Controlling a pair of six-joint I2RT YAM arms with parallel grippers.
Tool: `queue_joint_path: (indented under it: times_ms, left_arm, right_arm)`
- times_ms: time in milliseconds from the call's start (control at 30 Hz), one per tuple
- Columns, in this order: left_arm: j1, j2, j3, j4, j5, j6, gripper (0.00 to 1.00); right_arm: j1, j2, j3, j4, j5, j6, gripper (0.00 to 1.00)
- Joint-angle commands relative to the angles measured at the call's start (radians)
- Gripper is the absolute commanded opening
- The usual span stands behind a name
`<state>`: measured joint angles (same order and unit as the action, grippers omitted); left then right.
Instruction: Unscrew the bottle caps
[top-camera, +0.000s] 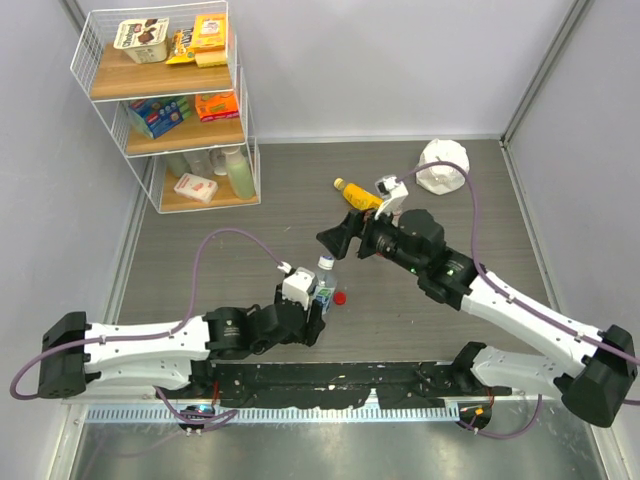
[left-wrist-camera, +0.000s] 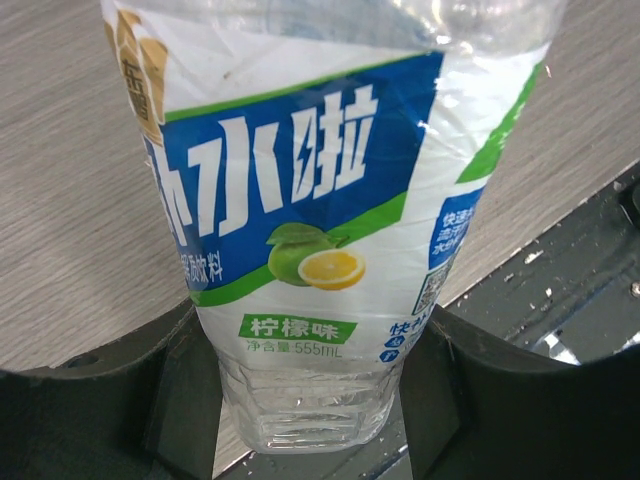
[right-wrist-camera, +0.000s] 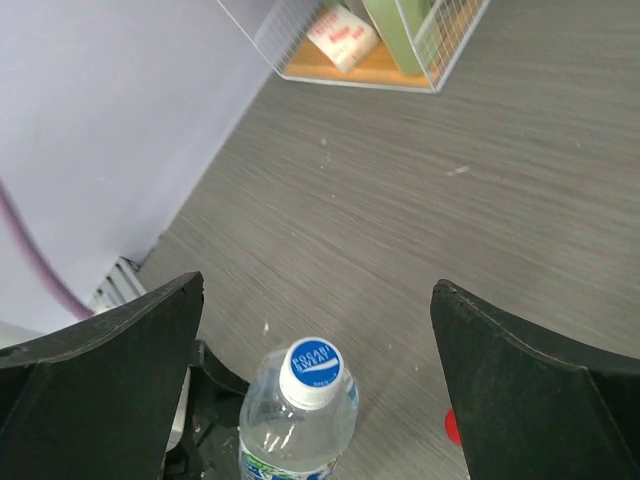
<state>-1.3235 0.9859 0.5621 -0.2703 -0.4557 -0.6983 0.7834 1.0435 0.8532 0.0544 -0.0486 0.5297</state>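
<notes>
With left gripper pinching the upright bottle near the front edge of the table, centre the wide-spread right gripper over its white cap, lower squarely, close firmly, then twist.

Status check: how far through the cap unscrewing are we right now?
Done: one small red plastic cap lies loose on the table. In hand: the left gripper clamps the clear blue-and-white-labelled bottle upright, its white cap on; the open right gripper hovers over it. Left: that cap, and the yellow-orange bottle lying behind, which seems capped.
</notes>
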Motion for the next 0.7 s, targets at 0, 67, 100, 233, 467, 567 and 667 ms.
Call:
queue_joint_path:
  times_ms: [0,67,100,233,467,567,667]
  left_arm:
    - [0.001,0.022,0.071,-0.044,-0.109,-0.024,0.00]
    - [0.001,0.033,0.087,-0.061,-0.139,-0.030,0.00]
    - [0.001,0.036,0.093,-0.072,-0.155,-0.033,0.00]
    - [0.000,0.051,0.133,-0.121,-0.198,-0.049,0.00]
    - [-0.002,0.051,0.150,-0.141,-0.210,-0.049,0.00]
    - [-0.003,0.056,0.151,-0.142,-0.210,-0.049,0.00]
    - [-0.003,0.057,0.153,-0.144,-0.213,-0.050,0.00]
  right_arm:
    - [0.065,0.062,0.084,-0.105,0.200,0.035,1.00]
    - [0.083,0.088,0.101,-0.117,0.222,0.049,0.99]
    - [0.094,0.102,0.104,-0.122,0.234,0.052,0.98]
    - [0.139,0.119,0.104,-0.100,0.273,0.076,0.95]
    - [0.165,0.142,0.090,-0.070,0.248,0.089,0.78]
    - [0.168,0.138,0.072,-0.060,0.236,0.098,0.64]
    - [0.169,0.139,0.070,-0.022,0.220,0.101,0.38]
